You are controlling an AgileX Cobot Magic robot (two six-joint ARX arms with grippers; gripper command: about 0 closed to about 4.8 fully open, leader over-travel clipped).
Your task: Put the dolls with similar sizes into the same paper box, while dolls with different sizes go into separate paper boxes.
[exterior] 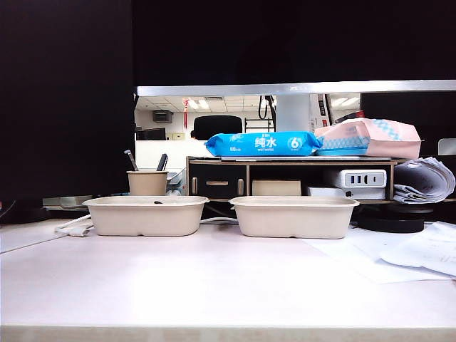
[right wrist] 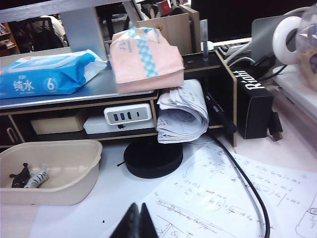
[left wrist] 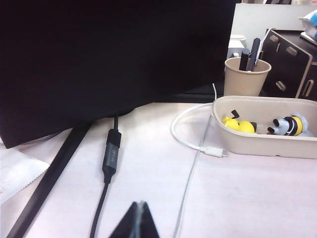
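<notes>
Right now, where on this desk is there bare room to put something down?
The widest bare patch is the tabletop in front of the two paper boxes, left box and right box. The narrow gap between them is also free. Papers crowd the right side; a white cable and black cable clutter the left. Both hands, left hand and right hand, are shut.

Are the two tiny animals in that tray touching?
Touching: the right wrist view shows the black animal lying against the zebra in the paper box.
</notes>
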